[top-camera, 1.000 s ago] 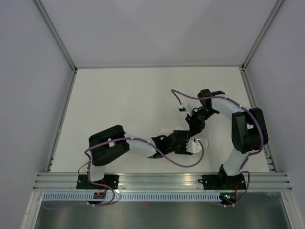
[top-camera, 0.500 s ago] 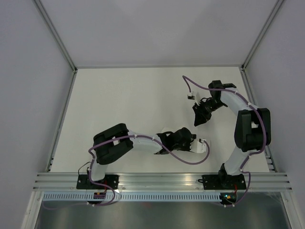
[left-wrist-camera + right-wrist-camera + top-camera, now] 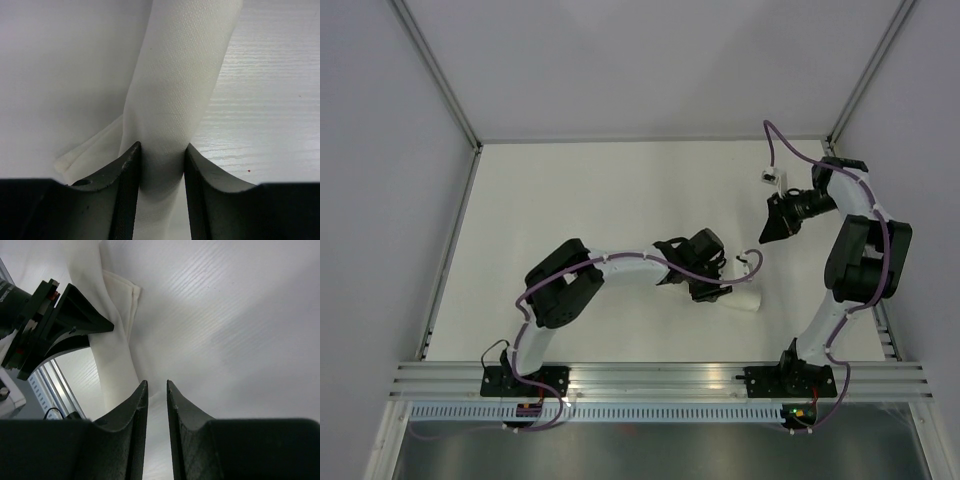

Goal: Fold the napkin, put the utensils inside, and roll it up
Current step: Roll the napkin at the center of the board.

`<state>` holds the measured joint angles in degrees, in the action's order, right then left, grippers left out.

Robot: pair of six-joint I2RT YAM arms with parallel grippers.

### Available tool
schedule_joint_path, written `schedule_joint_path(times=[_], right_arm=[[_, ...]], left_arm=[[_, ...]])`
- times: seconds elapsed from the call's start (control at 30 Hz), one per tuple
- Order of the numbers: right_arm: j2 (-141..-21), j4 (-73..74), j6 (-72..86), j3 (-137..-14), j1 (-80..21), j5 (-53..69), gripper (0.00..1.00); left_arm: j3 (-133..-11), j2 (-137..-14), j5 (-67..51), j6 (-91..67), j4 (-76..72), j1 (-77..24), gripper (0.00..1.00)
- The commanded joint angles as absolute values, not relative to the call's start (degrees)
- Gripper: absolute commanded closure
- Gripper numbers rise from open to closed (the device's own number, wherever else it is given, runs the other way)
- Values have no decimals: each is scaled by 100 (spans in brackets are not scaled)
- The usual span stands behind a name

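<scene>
The napkin (image 3: 744, 299) is a rolled white tube lying on the white table right of centre. My left gripper (image 3: 713, 290) is shut on it; in the left wrist view the jaws (image 3: 161, 152) squeeze the roll (image 3: 180, 90), and a loose folded edge lies to its left. My right gripper (image 3: 769, 234) is lifted off to the far right, apart from the roll. Its jaws (image 3: 156, 385) stand a narrow gap apart with nothing between them. The right wrist view shows the napkin (image 3: 115, 370) and the left gripper (image 3: 60, 325) below. No utensils show.
An aluminium rail (image 3: 660, 380) runs along the near edge by the arm bases. Frame posts (image 3: 445, 270) border the table on the left and on the right (image 3: 880, 320). Purple cables (image 3: 750, 262) loop off both wrists.
My right gripper has left the napkin, rising and swinging to the far right. My left gripper has stayed about in place and closed on the roll, and its forearm has swung out.
</scene>
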<state>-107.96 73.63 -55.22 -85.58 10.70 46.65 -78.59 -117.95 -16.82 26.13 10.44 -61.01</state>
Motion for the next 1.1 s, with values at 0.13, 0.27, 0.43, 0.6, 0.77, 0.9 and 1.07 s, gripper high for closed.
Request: schedule_joint_path(times=[0.13,0.27,0.43,0.6,0.77,0.9,1.07], right_arm=[[-10328,8069,-6363,-8605,1336,4993,72],[-9487,7578,-6477,-7956,1336,4895,71],[-8527,6822,-6451,-7313,1327,4729,67],[-7718,6600,-6872,-6812,1126,4650,62],[-7007,6479,-6970,-6181,162,4168,59],[-6627,5679,-6277,-5512,-859,3404,53],[-6645,4941,-5802,-4835,-2010,2620,52]], left_arm=[[-8665,-12445,-3295,1680,2706,-5758,57],[-9000,-12717,-3901,1486,3058,-5573,56],[-9325,-13068,-4403,1213,3392,-5283,55],[-9588,-13297,-4895,985,3665,-5037,55],[-9738,-13517,-5080,879,3867,-4983,54],[-9861,-13632,-5203,817,4016,-4940,54],[-9923,-13746,-5335,774,4069,-4913,54]])
